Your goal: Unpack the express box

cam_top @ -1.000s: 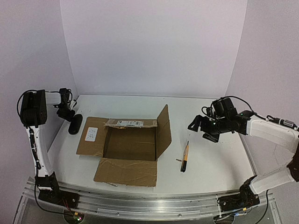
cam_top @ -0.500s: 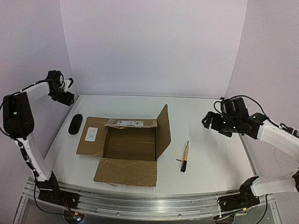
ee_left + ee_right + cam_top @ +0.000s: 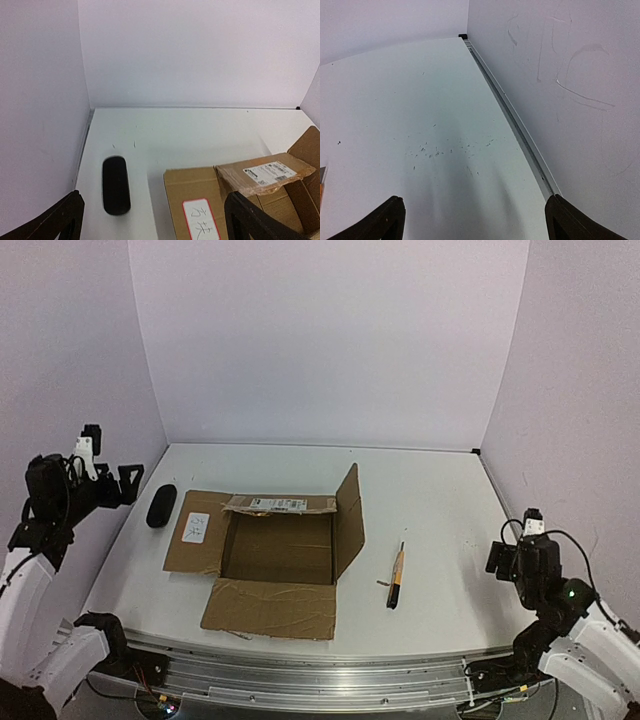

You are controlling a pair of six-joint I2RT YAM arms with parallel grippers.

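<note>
Express box [image 3: 275, 550]: brown corrugated cardboard, the largest item in view, open at the top with three of its four flaps turned out.
Box position: centre-left of the tabletop [image 3: 440, 510], toward the near edge.
Near flap: lies flat on the tabletop, pointing toward the arm bases.
Left flap: lies flat and bears a white sticker with a red border and handwritten marks.
Rear flap: creased and sagging over the back of the opening; carries a white barcode label.
Right flap: stands up, tilted outward.
Interior: plain brown cardboard floor, partly in shadow.
Black oval object [image 3: 161, 505]: lies just beside the left flap, not touching it.
Utility knife [image 3: 397, 577]: slim, yellow and black; lies to the right of the box, apart from it.
Left arm: raised at the left edge of the tabletop, elbow bent, wrist camera looking down over the oval object and the box's left flap.
Left end effector [image 3: 131, 485]: above the tabletop, touching nothing; fingers [image 3: 60, 220] spread wide, holding nothing.
Right arm: folded low at the right near corner, well apart from the box.
Right end effector [image 3: 498, 560]: faces bare tabletop beside the right wall; fingers [image 3: 565, 220] spread wide, holding nothing.
</note>
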